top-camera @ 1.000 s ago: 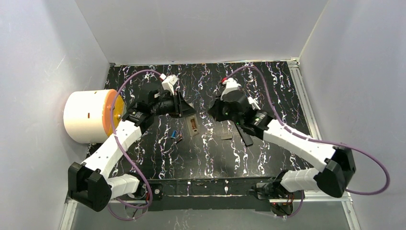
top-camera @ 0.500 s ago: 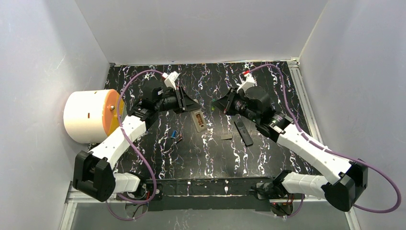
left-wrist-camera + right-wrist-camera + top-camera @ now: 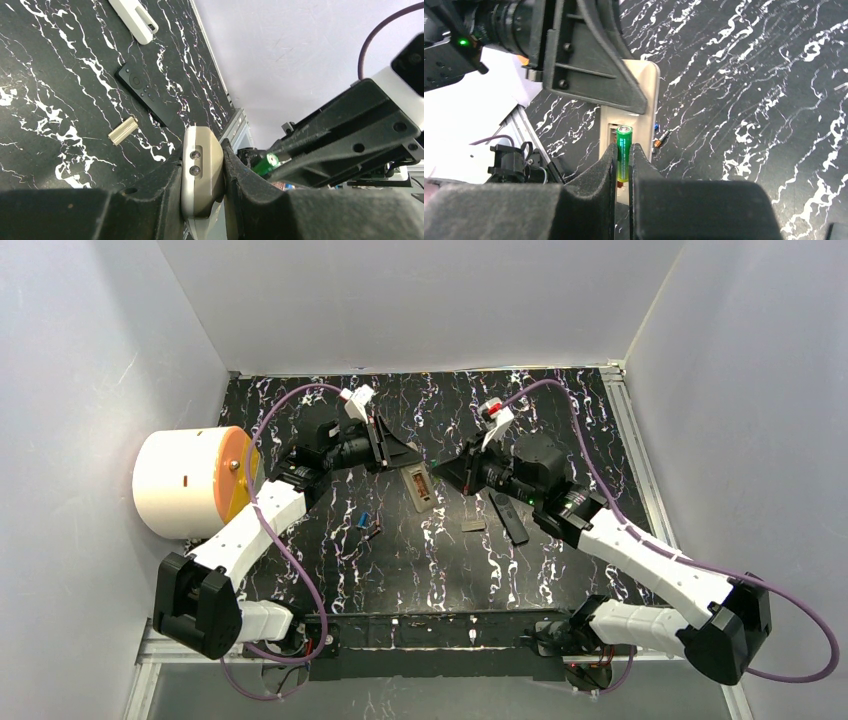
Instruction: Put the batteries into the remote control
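Two arms bend inward and meet mid-table. The left gripper (image 3: 201,162) clamps the beige remote control (image 3: 648,107) by one end; the right gripper (image 3: 624,165) pinches a green battery (image 3: 624,137) at its open compartment. Three batteries in all: a blue battery (image 3: 362,522) and a dark battery (image 3: 375,531) lie side by side on the black marbled table (image 3: 450,570). Two remotes, counting the black remote (image 3: 508,517). White walls (image 3: 400,300) close it in.
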